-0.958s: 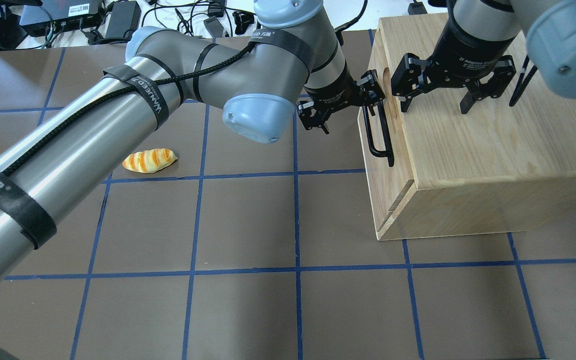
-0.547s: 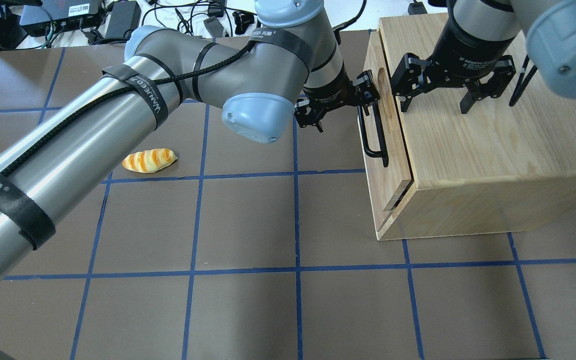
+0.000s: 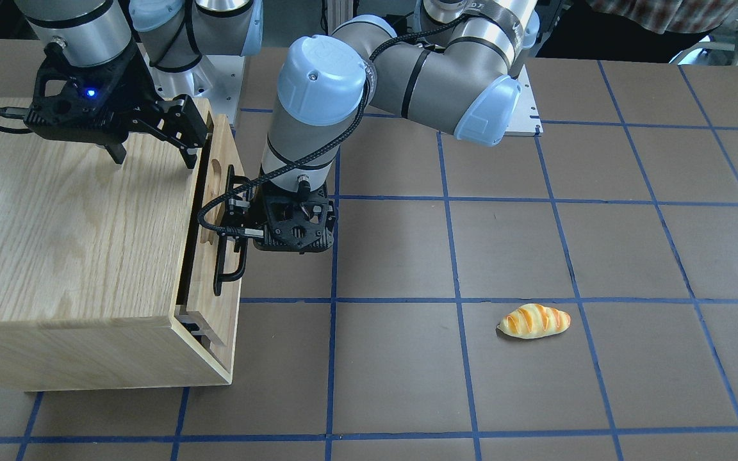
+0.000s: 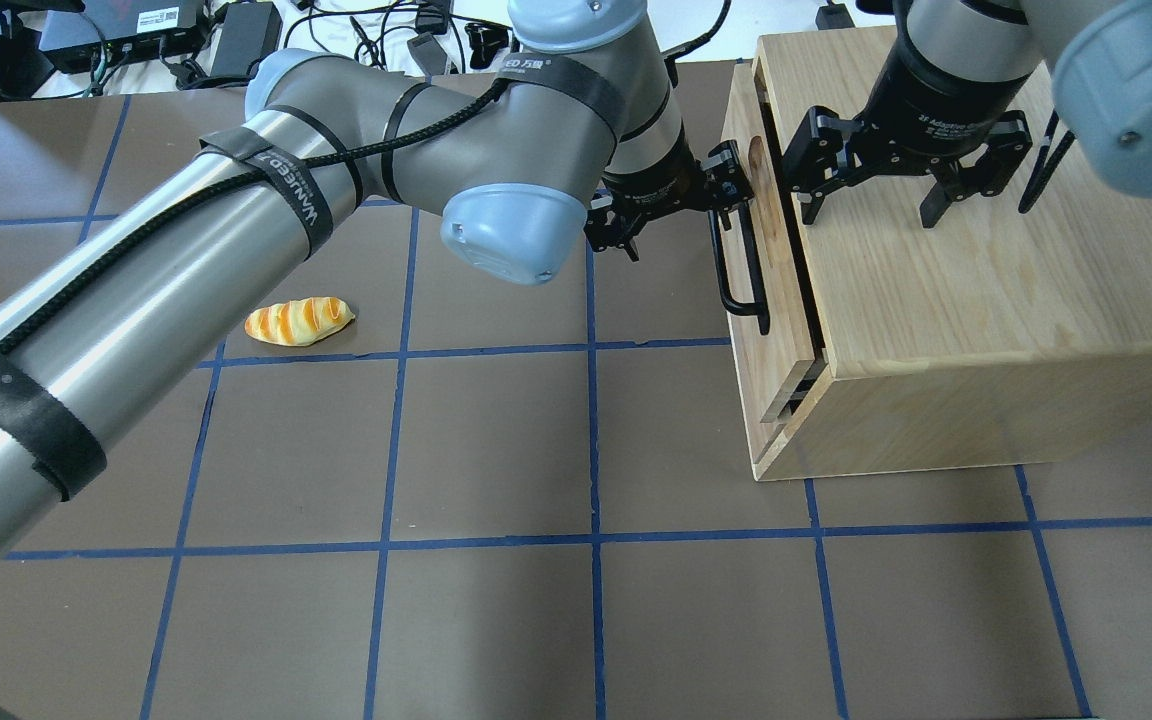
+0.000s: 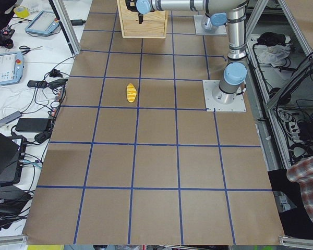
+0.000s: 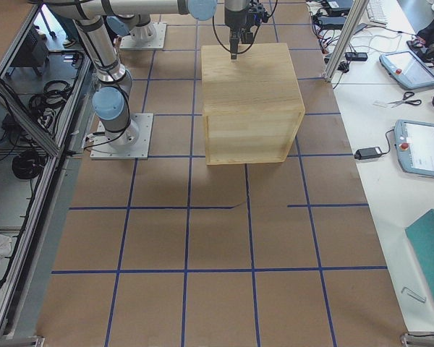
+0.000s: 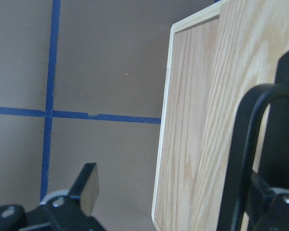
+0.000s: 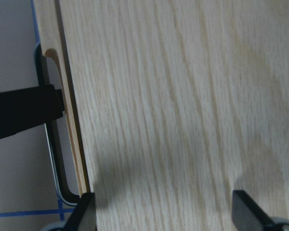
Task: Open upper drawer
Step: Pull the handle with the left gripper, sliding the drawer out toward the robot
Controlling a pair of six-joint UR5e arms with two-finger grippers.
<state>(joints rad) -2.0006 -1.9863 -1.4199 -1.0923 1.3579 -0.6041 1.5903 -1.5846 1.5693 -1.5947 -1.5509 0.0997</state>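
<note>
A brown counter [image 3: 535, 243] gridded in blue tape is shown in the front-facing view, with an oak cabinet [image 3: 68, 243] at frame left. The upper drawer [image 3: 212, 314] is found along the cabinet's right side, drawn out a little, a dark gap being shown between its front panel and the cabinet body. The left hand [image 3: 282, 230] is held against that panel's outer face. The right hand [image 3: 151, 157] is spread wide over the cabinet top, with nothing held. A toy bread roll [image 3: 533, 320] lies well apart at lower right.

In the left wrist view the bar handle [image 7: 237, 163] is seen between widely parted fingers [image 7: 85, 190], one of them tucked behind the bar on the panel side. The hand is thus open and hooked, not clamped.

In the overhead view the handle's long axis runs up and down the frame, and the drawer would be slid toward frame left, across that axis. The left hand is plainly the nearer one. Bare counter lies ahead of the panel, so room for the pull is judged ample. Little of the travel appears done.

In the right wrist view both fingertips [image 8: 253, 214] are seen far apart over the cabinet's top board, and contact cannot be told.

In the side views the cabinet is small and far, and neither hand can be judged.
</note>
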